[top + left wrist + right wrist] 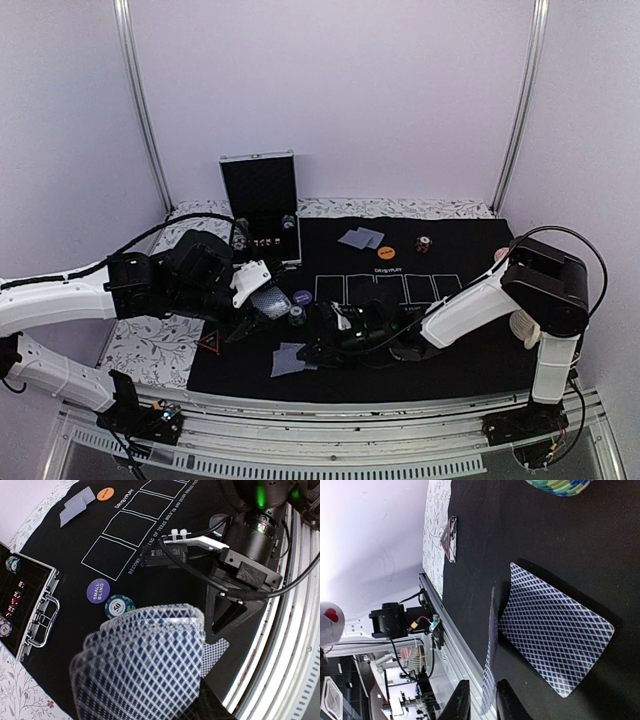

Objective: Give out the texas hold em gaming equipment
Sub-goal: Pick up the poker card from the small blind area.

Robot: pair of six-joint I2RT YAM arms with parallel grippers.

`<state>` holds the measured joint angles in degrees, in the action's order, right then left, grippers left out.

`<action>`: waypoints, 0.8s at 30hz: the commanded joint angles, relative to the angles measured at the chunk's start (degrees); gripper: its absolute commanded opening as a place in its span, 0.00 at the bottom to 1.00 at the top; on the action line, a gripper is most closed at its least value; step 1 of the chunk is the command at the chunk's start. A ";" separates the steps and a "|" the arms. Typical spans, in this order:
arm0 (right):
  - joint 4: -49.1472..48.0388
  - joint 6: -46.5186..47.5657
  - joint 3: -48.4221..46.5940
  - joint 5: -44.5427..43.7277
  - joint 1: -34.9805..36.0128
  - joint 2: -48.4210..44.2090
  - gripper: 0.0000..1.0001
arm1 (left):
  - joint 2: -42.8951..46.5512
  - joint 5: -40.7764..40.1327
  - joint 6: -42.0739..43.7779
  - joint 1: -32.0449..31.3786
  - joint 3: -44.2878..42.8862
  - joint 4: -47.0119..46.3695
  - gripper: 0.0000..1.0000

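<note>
My left gripper [258,290] is shut on a fanned stack of blue-patterned playing cards [145,660], which fills the left wrist view and hides its fingers. My right gripper [482,682] hovers low over the black mat's near edge. Its jaws stand slightly apart, and one card [490,655] hangs edge-on between them, with a gap to the left finger [461,700]. Another card [555,635] lies flat on the mat just beyond. Two cards [360,238], an orange chip [386,253] and a red-black chip [423,244] lie at the far side.
A purple small-blind disc [98,590] and a green chip [119,606] sit left of the printed rectangles [388,288]. The red triangle marker [210,343] lies at the mat's left edge. An open metal case [262,205] stands at the back left. The metal table rail [455,645] runs close by.
</note>
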<state>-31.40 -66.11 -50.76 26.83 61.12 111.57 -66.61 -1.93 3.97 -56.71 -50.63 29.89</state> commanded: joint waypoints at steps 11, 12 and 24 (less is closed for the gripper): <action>17.73 9.08 0.52 -2.48 0.15 -11.38 0.52 | -0.27 0.92 -0.09 0.62 -0.97 -0.09 0.40; 21.07 10.95 -0.32 -4.02 0.14 -12.74 0.58 | -0.27 0.96 -0.07 0.60 -0.96 -0.06 0.40; 27.20 49.18 -6.32 -7.11 -2.02 -30.62 0.99 | -0.92 6.49 0.84 0.36 -1.49 0.09 0.40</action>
<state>-2.70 -32.01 -54.41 13.34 60.40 81.21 -67.55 0.97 4.08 -56.71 -50.63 29.91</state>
